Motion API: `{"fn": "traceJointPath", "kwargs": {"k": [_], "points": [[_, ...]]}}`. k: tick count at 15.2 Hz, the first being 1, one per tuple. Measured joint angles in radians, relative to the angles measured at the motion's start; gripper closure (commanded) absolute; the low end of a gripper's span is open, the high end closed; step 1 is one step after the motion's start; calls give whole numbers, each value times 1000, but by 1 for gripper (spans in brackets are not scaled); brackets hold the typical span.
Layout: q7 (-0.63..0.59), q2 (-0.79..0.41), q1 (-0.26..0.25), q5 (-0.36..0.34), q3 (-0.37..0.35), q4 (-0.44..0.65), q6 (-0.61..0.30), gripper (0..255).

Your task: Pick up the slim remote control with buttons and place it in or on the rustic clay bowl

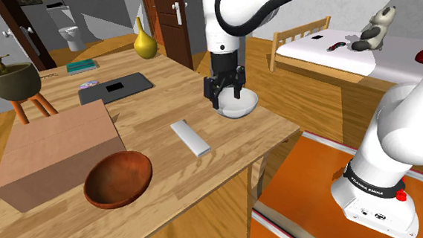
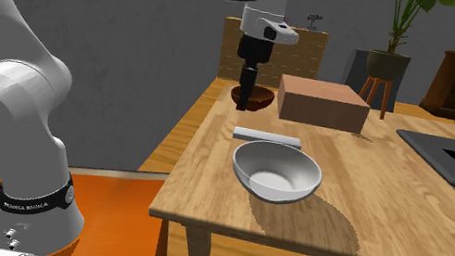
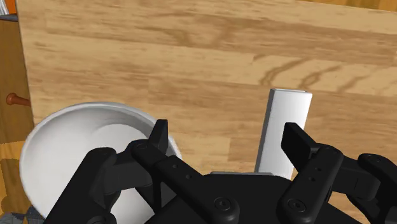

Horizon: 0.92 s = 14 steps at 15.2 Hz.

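White robot arm base stands nearest, beside the wooden worktop. On it, by the near edge, sits a white bowl. Just beyond the white bowl lies the slim grey remote, flat and untouched. The black hand hovers above the white bowl's rim, fingers spread, holding nothing. Farther beyond the white bowl waits the empty brown clay bowl. Grasping, lifting and placing all remain.

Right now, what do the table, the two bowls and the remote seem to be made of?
Table: wood, satin finish, grain lines showing. Reddish-brown bowl: matte and earthy, probably clay, possibly wood. White bowl: smooth with soft shading, perhaps glazed ceramic. Slim remote: plain pale grey slab, no texture; material unclear.
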<state>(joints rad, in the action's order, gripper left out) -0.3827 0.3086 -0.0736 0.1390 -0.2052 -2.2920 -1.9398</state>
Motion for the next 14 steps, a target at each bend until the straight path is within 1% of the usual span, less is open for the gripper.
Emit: {"fn": "traceJointPath", "kwargs": {"k": [2, 6, 10, 12, 14], "points": [[-41, -62, -3, -14, -25, 16, -52, 0], [-133, -205, -11, -62, -66, 90, -130, 0], [-229, -369, -25, -136, -90, 204, -183, 0], [-286, -448, -43, -175, -98, 258, -207, 0], [-308, -494, -50, -199, -95, 293, -216, 0]]}}
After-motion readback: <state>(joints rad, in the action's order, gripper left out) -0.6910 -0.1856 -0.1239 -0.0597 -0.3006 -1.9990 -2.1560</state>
